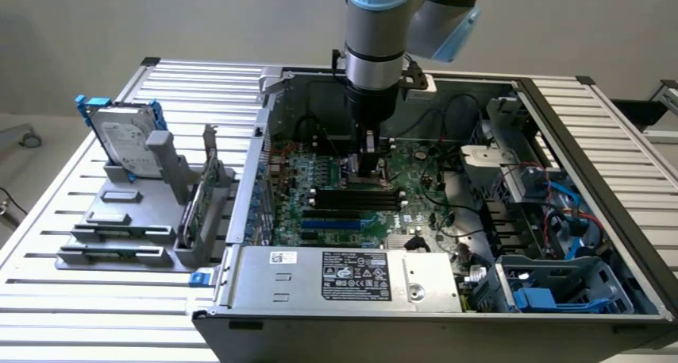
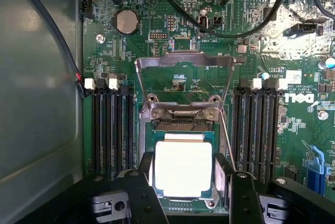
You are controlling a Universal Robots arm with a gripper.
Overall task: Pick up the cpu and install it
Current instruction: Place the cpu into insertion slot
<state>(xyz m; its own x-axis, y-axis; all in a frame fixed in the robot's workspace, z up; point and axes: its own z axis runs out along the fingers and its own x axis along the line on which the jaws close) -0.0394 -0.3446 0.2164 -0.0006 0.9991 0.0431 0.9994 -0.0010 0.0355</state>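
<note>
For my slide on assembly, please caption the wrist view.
Jaws hold the silver-grey square cpu at the open dark metal-framed socket on the green motherboard.

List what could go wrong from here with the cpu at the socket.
1. The gripper straddles the cpu over the socket; any skew while pressing could bend contacts.
2. The load plate stands raised close by the gripper; a sideways move could snag it or the lever.

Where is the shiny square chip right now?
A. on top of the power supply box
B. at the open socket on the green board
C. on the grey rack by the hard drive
B: the cpu sits at the open socket on the motherboard.
</note>
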